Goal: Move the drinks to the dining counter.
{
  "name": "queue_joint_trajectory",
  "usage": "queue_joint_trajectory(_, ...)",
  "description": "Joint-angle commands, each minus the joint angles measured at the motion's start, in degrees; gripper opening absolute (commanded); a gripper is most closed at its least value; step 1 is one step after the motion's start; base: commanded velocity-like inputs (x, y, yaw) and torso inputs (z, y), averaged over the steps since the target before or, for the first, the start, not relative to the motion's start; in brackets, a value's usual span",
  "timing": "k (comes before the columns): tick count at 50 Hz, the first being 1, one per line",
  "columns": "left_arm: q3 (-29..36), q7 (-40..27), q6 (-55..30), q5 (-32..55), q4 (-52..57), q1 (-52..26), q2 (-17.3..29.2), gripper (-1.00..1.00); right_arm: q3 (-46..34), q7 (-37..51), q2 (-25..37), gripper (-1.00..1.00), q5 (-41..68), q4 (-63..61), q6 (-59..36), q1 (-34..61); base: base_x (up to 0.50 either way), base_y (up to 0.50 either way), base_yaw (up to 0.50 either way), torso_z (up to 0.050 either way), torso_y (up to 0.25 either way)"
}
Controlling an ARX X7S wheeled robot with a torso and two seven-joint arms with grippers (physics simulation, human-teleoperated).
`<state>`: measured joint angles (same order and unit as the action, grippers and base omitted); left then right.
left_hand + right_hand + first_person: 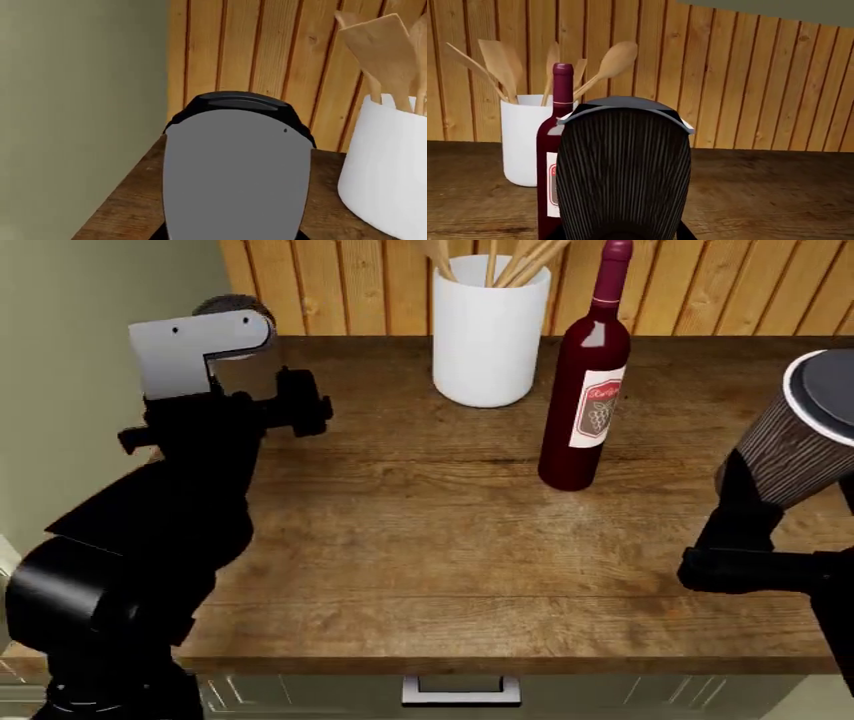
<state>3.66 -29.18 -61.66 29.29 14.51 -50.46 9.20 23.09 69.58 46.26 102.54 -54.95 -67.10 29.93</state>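
Clamped round the low part of the ribbed cup (801, 430) with the right pincer (754, 505), near the right edge of the surface (400, 540). Tipped a little there, not straight up.

Can't tell about the left pincer (220, 340): maybe squeezing the cup with the black lid (237, 170), maybe only pressed close to it. Sits right at the back left corner, that cup, next to the green wall.

Standing alone near the back, a bit right of the middle: the wine bottle (583, 400), just beside the white pot (489, 330) of wooden spoons.

Could spill or slip out if tipped more while carrying the ribbed cup. Could bump the wine bottle with the right arm when swinging away, and knock it flat, being so tall and thin. Could push the left cup into the wall or off the left edge if not gripped well. Could hit the white pot too.

Hard to see much of the left cup from the head view: only a bit of round lid behind the arm. No fingers showing clearly in either wrist view, just cups filling the middle. Cut off at the right side of the head view, part of the ribbed cup. Nowhere in sight: the dining counter.
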Motion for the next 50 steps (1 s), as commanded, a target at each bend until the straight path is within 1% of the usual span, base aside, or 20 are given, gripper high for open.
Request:
queue_joint_trajectory(1, -5.1, -4.0, -9.9, 6.4, 16.8, 2.9, 1.7, -1.00, 0.5, -4.2, -4.2, -1.00, -6.8, -0.5, -1.4, 0.9, -0.50, 0.07, 0.00, 0.000, 0.000)
queue_joint_trajectory(6, -5.0, -3.9, -10.1, 7.0, 17.3, 3.1, 2.0, -1.00, -2.4, -4.7, -5.1, -1.00, -8.9, -0.1, -2.6, 2.7, -0.50, 0.05, 0.00, 0.000, 0.000)
queue_joint_trajectory(21, -3.8, -3.4, -9.2, 7.3, 16.2, 3.1, 2.5, -1.00, -3.0, -4.7, -4.8, -1.00, -10.8, -0.6, -2.8, 2.9, -0.50, 0.06, 0.00, 0.001, 0.000)
queue_joint_trajectory(31, -3.2, -3.3, -8.4, 7.4, 15.4, 3.1, 2.7, -1.00, -4.1, -5.0, -4.0, -1.00, -12.6, -2.0, -3.8, 3.3, -0.44, 0.35, 0.00, 0.000, 0.000)
queue_joint_trajectory(32, -3.1, -3.3, -8.3, 7.3, 15.4, 3.2, 2.8, -1.00, -3.3, -6.4, -4.5, -1.00, -13.6, -2.7, -3.4, 2.8, -0.14, 0.50, 0.00, 0.000, 0.000)
queue_joint_trajectory(33, -3.1, -3.3, -8.2, 7.4, 15.4, 3.2, 2.8, -1.00, -3.1, -6.0, -4.5, -1.00, -13.6, -2.5, -3.3, 2.5, 0.00, 0.21, 0.00, 0.000, 0.000)
queue_joint_trajectory(34, -3.2, -3.3, -8.0, 7.3, 15.5, 3.6, 3.0, -1.00, -1.1, -8.5, -4.9, -1.00, -14.9, -3.3, -2.4, 1.0, 0.00, 0.00, 0.00, 0.000, 0.000)
queue_joint_trajectory(36, -3.3, -3.4, -8.0, 7.4, 15.4, 3.7, 3.0, -1.00, -0.2, -7.8, -4.9, -1.00, -15.9, -3.9, -2.2, 0.3, 0.00, 0.00, 0.00, 0.000, 0.000)
queue_joint_trajectory(50, -3.3, -4.0, -8.2, 8.1, 15.9, 3.5, 3.0, -1.00, -2.8, -6.2, -1.5, -1.00, -15.5, -4.9, -1.1, 1.5, 0.00, 0.49, 0.00, 0.000, 0.000)
